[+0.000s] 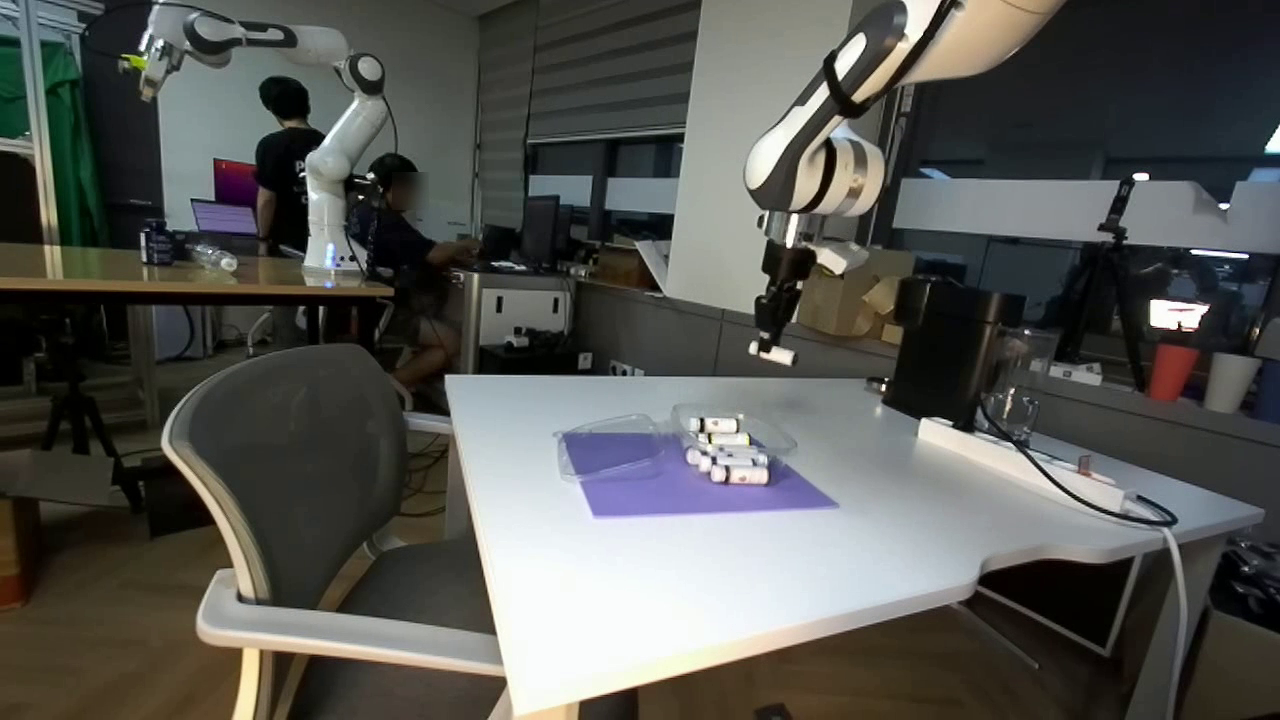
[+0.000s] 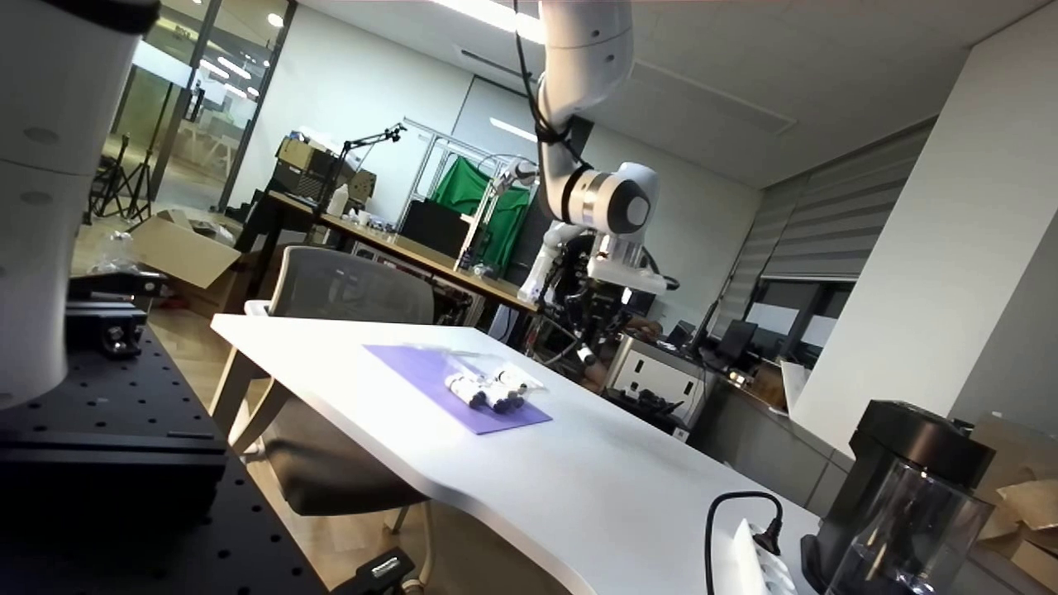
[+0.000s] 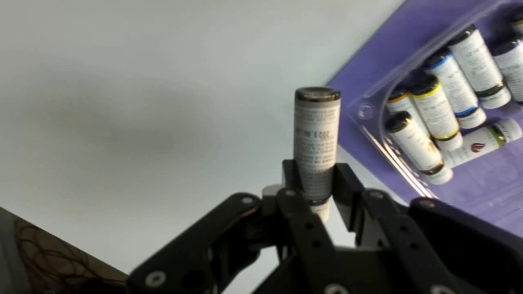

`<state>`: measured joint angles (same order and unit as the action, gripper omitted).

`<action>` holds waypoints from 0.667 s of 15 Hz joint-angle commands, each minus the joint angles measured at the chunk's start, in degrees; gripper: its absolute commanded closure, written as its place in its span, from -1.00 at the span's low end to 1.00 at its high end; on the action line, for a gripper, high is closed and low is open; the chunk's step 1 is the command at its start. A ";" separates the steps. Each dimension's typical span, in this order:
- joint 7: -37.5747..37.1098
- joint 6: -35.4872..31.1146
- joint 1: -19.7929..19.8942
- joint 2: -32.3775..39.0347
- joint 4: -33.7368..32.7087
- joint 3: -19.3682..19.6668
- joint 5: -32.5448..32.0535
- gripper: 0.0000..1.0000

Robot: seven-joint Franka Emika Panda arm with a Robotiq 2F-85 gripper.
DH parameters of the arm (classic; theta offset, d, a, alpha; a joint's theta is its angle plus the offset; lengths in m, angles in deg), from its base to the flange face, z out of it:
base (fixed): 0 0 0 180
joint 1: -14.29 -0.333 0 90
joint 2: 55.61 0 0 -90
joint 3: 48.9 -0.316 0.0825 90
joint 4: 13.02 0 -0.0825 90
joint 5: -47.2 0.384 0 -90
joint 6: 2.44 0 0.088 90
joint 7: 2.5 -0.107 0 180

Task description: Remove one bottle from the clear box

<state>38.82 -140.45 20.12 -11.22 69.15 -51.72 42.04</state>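
My gripper [image 3: 314, 173] is shut on a small white-labelled bottle [image 3: 316, 134] with a dark end and a white cap. In both exterior views the held bottle [image 1: 773, 353] [image 2: 586, 355] hangs in the air below the gripper [image 1: 772, 335] [image 2: 589, 335], above the far part of the table and outside the clear box. The clear box [image 3: 398, 165] lies open on the purple mat [image 1: 700, 500], also visible in the exterior views. Several similar bottles [image 3: 435, 110] lie on their sides in it. In the wrist view the box is right of the gripper and partly cut off.
The box's clear lid part [image 1: 610, 455] lies open on the mat. A tall black machine [image 1: 945, 350] and a white power strip [image 1: 1020, 465] with a black cable stand along a table side. A chair [image 1: 300, 480] stands at another side of the white table [image 1: 850, 560].
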 commanded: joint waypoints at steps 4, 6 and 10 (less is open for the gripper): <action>-11.27 0.29 4.65 7.93 -7.94 5.78 -0.29 0.87; -15.56 0.25 5.54 10.53 -9.11 7.18 -0.43 0.87; -24.74 1.64 6.29 13.97 -10.50 8.59 0.62 0.87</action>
<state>21.83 -140.96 26.68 -0.08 62.47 -44.23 42.12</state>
